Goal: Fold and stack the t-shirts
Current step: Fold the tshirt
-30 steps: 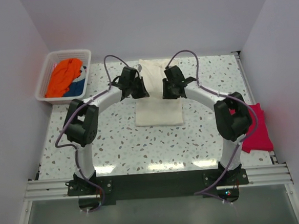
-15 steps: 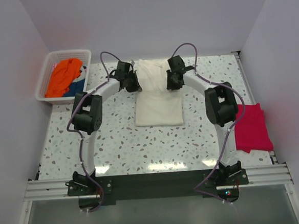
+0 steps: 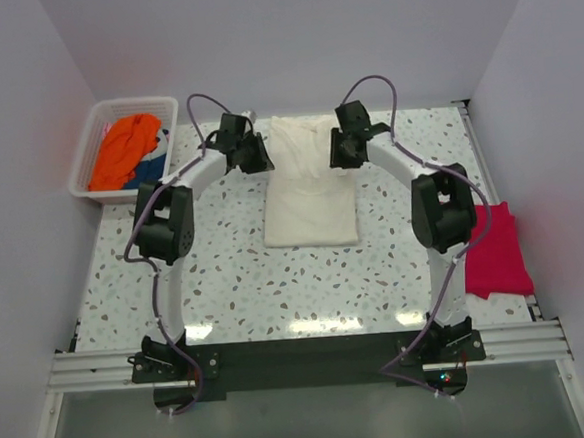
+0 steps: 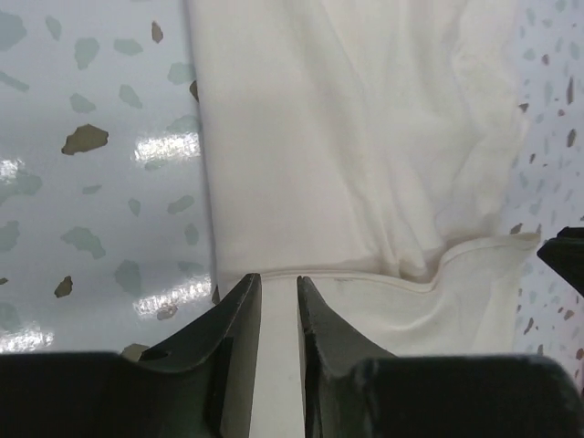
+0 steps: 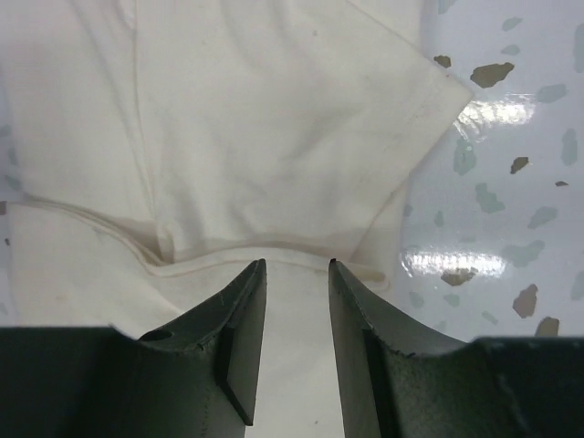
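Four shirts: I am counting one cream shirt point(image 3: 309, 203), one red shirt point(image 3: 503, 254), one orange shirt point(image 3: 127, 150) and one blue shirt point(image 3: 152, 175), the blue barely showing.
One basket: the basket point(image 3: 134, 103) is sitting at the far left corner, holding the orange and blue shirts.
Cream shirt: it is lying mid-surface point(image 3: 226, 274) as a narrow strip, its far end running between my two wrists.
Red shirt: it is lying at the right edge, well apart from the cream one, partly hidden behind my right arm.
Left fingers: my left fingers point(image 4: 245, 306) are standing slightly parted over the cream hem, cloth showing in the gap; I am not seeing a pinch.
Right fingers: my right fingers point(image 5: 242, 306) are standing parted a little wider, over the sleeve side of the same shirt; again no pinch showing.
Step in hand: I am judging this as mid-fold on the cream shirt, lengthwise fold done.
Next move: it is calling for both sets of fingers gripping the far corners evenly and carrying them toward the near hem, keeping the edges square.
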